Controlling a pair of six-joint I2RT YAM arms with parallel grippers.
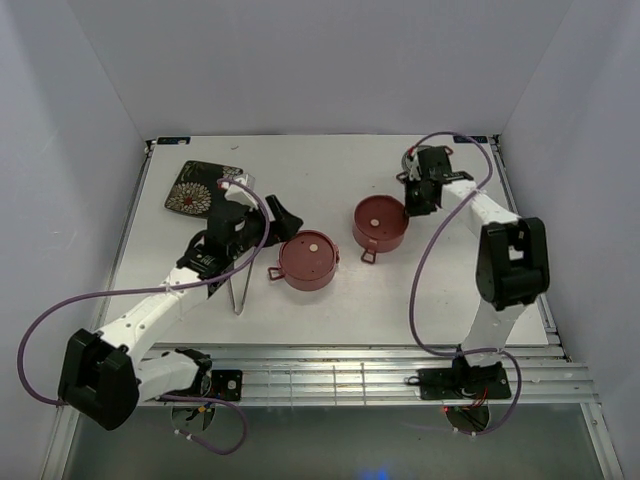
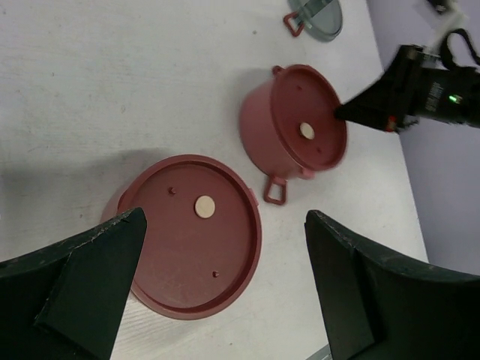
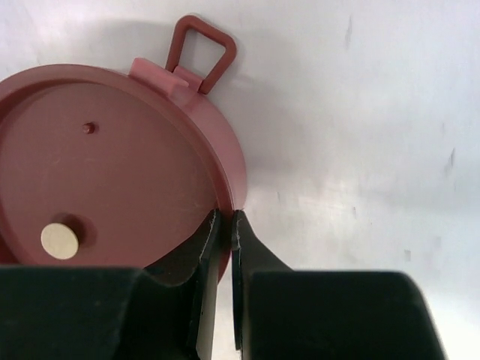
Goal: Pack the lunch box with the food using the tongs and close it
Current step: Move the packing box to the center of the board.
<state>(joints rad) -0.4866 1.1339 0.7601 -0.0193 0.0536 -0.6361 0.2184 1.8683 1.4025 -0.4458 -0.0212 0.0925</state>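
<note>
R gripper (image 3: pixel 226 217): black fingers (image 3: pixel 172 315) fill the bottom of its wrist view, tips pressed nearly together & pinching the thin rim of the right-hand dark-red round bowl (image 3: pixel 229 161), one tip inside the rim, the other outside. A flat red disc lid (image 3: pixel 112 180) sits recessed in that bowl w/ a cream knob (image 3: pixel 59 241) on it; a red loop handle (image 3: pixel 201 45) sticks out the side. L gripper (image 2: pixel 225 216): fingers (image 2: pixel 90 277) spread wide, holding nothing, hovering above the left-hand dark-red round bowl (image 2: pixel 251 225), also closed w/ a red disc. Both bowls stand apart, mid-way across the white table (image 1: pixel 380 300), left one nearer the arm bases. Long thin silver metal tongs (image 1: pixel 236 295) lie flat just left of the left bowl, beside the L arm. Dark patterned square plate (image 1: pixel 200 187) sits at the far-left corner. Grey round top lid (image 2: pixel 319 15) lies beyond the right bowl, cut by the frame edge.
</note>
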